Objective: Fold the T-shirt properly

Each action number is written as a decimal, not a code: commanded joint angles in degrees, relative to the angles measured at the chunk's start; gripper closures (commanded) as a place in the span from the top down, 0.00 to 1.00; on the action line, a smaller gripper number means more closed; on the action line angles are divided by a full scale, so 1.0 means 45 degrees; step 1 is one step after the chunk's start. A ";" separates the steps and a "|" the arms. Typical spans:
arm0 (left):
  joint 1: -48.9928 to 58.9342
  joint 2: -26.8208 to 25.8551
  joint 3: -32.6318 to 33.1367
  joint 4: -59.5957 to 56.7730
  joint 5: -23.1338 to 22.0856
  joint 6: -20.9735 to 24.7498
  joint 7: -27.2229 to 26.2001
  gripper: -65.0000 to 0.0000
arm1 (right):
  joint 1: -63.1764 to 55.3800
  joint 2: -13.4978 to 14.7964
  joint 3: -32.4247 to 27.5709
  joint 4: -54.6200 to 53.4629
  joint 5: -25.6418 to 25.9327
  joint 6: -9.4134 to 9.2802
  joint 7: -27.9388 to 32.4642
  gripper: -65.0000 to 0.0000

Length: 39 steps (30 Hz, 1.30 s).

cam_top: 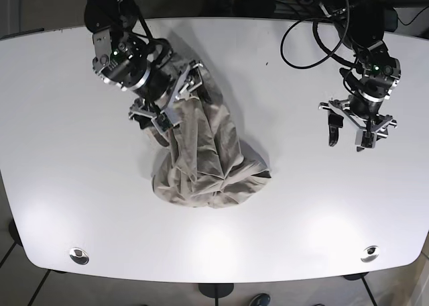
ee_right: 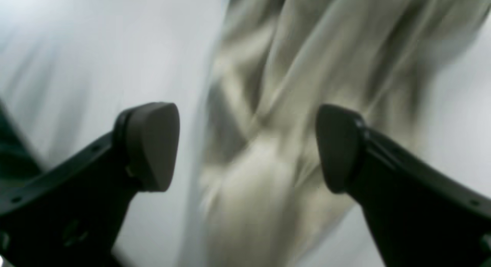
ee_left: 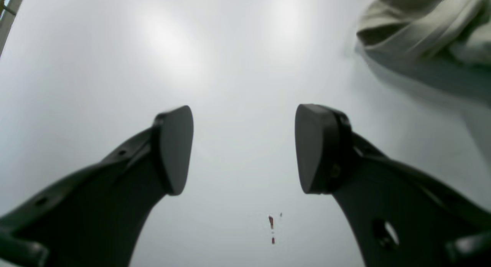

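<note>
My right hand (cam_top: 175,99) hung spread above the T-shirt (cam_top: 204,162), which lay crumpled mid-bench (cam_top: 60,131), and my left hand (cam_top: 348,129) gaped well apart over bare surface; pinching that bunched heap blindly risked gathering several layers and spoiling the fold.

No readable text, labels or numbers.

Left gripper (ee_left: 244,149) spread wide with nothing between its pads, pointing more sideways than down, right gripper (ee_right: 247,148) likewise spread wide, arms well apart.
</note>
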 commanded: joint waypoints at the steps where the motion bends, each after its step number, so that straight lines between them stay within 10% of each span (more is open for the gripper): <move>1: -0.0076 -0.0129 -0.0052 0.0192 -0.0175 0.0039 -0.0291 0.59 | 0.1227 -0.0320 0.0023 -0.0325 0.0144 0.0070 0.0260 0.82; 17: -0.0056 -0.0011 -0.0071 0.0250 -0.0195 0.0039 -0.0291 0.59 | 1.0038 -0.1804 -0.0973 -1.1969 0.0085 0.0128 0.1217 0.82; 25: -0.0056 -0.0011 -0.0071 0.0211 -0.0195 0.0039 -0.0291 0.59 | 1.0018 -0.1726 -0.0973 -1.3551 0.0144 0.0167 0.1725 0.81; 36: -0.0076 -0.0011 -0.0013 0.0192 -0.0195 0.0039 -0.0291 0.59 | 0.8846 -0.1824 -0.0895 -1.1793 0.0222 0.0070 0.1764 0.01; 39: -0.0056 -0.0011 0.0007 0.0192 -0.0195 0.0039 -0.0291 0.59 | 0.8885 -0.1824 -0.0876 -1.0035 0.0203 0.0070 0.1725 0.03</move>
